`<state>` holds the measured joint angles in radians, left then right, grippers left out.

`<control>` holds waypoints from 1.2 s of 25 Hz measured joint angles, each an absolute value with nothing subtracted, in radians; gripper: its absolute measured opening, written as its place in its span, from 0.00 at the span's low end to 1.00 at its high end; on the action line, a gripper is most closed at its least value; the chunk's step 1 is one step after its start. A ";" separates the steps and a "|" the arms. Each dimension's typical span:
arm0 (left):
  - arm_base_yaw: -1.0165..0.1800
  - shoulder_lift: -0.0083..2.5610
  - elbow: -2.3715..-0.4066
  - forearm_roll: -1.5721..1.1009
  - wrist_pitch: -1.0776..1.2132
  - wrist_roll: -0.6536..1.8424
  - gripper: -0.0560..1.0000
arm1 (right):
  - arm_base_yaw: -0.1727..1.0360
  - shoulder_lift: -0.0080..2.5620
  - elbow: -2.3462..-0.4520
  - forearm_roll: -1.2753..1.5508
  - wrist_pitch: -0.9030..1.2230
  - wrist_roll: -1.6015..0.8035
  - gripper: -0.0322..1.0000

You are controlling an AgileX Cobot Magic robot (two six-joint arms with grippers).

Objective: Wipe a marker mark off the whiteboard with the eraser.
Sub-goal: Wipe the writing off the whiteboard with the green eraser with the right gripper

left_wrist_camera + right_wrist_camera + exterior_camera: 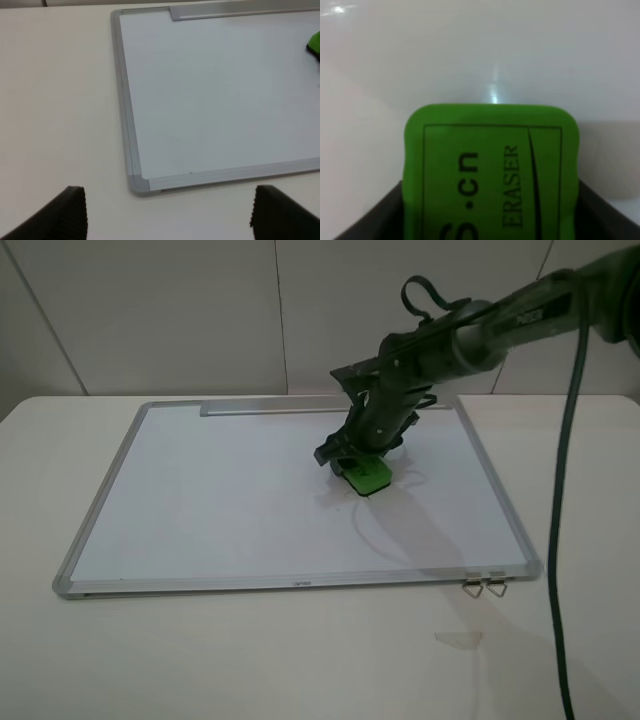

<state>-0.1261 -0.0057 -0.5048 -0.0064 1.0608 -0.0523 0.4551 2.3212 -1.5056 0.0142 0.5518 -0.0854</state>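
Whiteboard (230,510), silver-grey frame: we list it lying flat on the pale table (250,660). Its grey tray strip (270,406) runs along the far edge and two metal clips (485,587) hang at the near right corner.

Eraser (372,476), bright green block with rounded corners: we find it on the board, right of the middle and nearer the far edge. In the right wrist view we read "ERASER" and ".cn" in dark print on its top.

Right gripper (362,468): clamped on the eraser, with a dark jaw against each long side and the block's front end sticking out past them.

Left gripper (170,215): its fingers (70,212) stand wide apart with nothing between them, over bare table just off the board's near left corner.

Marker mark: we cannot make it out with any certainty.

Clear scrap of tape (458,638): on the table in front of the clips.

Dark cable (562,500): hangs from the right arm.
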 joint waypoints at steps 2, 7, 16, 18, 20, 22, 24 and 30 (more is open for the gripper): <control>-0.126 -0.006 -0.505 -0.006 1.061 -0.052 0.70 | 0.454 2.314 -1.476 0.016 0.521 -0.082 0.61; -0.126 -0.006 -0.505 -0.006 1.061 -0.052 0.70 | 0.455 2.305 -1.456 0.025 0.499 -0.082 0.61; -0.126 -0.006 -0.505 -0.006 1.061 -0.052 0.70 | 0.570 2.331 -1.600 0.006 0.749 -0.077 0.61; -0.126 -0.006 -0.505 -0.006 1.061 -0.052 0.70 | 0.606 2.349 -1.664 0.016 0.850 -0.077 0.61; -0.126 -0.006 -0.505 -0.006 1.061 -0.052 0.70 | 0.631 2.364 -1.724 0.042 0.933 -0.073 0.61; -0.126 -0.006 -0.505 0.000 1.061 -0.052 0.70 | 0.650 2.378 -1.765 0.064 0.972 -0.069 0.61; -0.126 -0.006 -0.505 0.000 1.061 -0.052 0.70 | 0.662 2.388 -1.795 0.075 0.997 -0.068 0.61; -0.126 -0.006 -0.505 0.000 1.061 -0.052 0.70 | 0.663 2.397 -1.810 0.063 0.997 -0.077 0.61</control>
